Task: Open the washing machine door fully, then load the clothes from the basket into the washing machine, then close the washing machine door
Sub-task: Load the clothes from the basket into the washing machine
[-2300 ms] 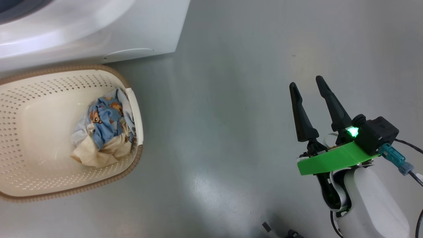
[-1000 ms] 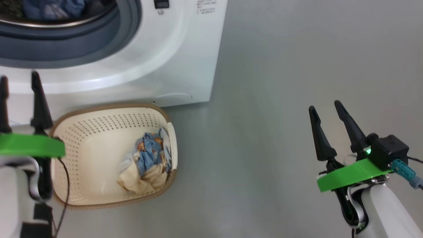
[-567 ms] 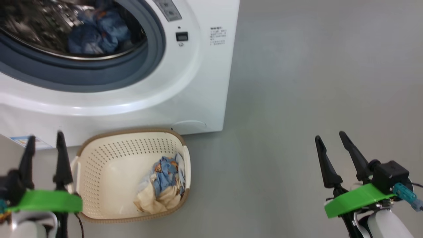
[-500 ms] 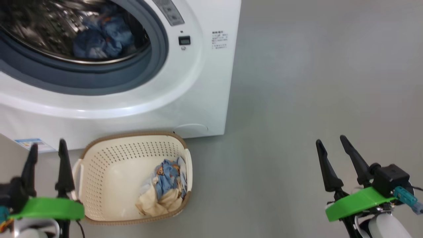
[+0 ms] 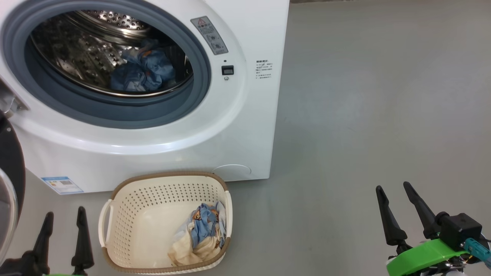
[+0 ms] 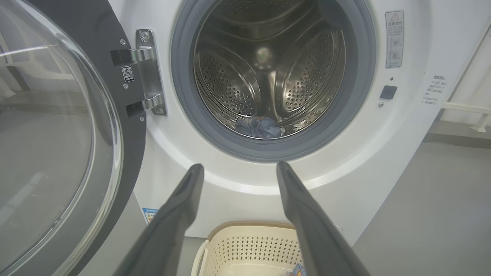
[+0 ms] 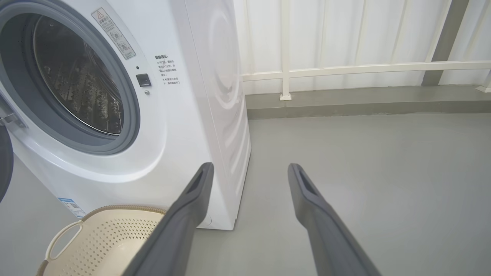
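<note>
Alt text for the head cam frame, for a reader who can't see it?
A white washing machine stands with its door swung open at left and blue fabric in the drum. A cream basket on the grey floor before it holds patterned clothes. The left gripper and right gripper hover open at the bottom corners.

Glossy white washing machine (image 5: 245,126), shiny perforated steel drum (image 6: 230,88), matt cream plastic basket (image 5: 153,199), soft crumpled light-blue cloth (image 5: 205,226).

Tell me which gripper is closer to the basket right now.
Left. The left gripper hangs open just off the basket on its left-handle side, not touching it. The right gripper, also open, is well off to the basket's right over the floor.
</note>
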`<state>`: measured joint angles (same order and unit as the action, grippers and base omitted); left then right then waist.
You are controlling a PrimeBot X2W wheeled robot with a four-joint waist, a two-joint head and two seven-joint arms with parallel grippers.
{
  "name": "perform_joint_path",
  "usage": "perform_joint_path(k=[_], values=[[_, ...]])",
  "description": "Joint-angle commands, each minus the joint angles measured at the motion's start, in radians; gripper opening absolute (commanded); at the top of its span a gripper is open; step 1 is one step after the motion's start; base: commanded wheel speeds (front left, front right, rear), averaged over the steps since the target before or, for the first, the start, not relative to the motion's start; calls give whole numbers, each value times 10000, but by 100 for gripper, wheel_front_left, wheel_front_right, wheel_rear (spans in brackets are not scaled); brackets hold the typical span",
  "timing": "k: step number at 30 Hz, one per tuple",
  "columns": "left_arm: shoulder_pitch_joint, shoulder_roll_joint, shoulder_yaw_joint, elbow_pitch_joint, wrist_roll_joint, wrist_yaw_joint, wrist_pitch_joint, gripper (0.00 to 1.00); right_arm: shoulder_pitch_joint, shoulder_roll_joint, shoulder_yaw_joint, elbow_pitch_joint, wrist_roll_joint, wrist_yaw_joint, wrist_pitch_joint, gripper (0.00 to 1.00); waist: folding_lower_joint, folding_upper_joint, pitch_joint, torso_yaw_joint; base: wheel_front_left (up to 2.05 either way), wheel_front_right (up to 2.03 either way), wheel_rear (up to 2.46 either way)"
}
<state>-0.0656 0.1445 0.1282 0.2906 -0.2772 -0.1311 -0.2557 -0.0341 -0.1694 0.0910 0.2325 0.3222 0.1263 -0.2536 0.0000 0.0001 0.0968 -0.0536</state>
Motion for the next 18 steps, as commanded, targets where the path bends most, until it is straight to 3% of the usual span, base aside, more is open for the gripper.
perform_joint_path(k=[1, 18], values=[[92, 171, 395, -438, -15, 4, -61, 100, 103, -207, 107, -289, 98, 44, -82, 100, 0, -1, -54, 23, 0, 0, 0], [249, 118, 475, -630, -36, 4, -61, 100, 60, -174, 59, -386, 43, 44, -82, 100, 0, -1, 167, 1, 0, 0, 0]])
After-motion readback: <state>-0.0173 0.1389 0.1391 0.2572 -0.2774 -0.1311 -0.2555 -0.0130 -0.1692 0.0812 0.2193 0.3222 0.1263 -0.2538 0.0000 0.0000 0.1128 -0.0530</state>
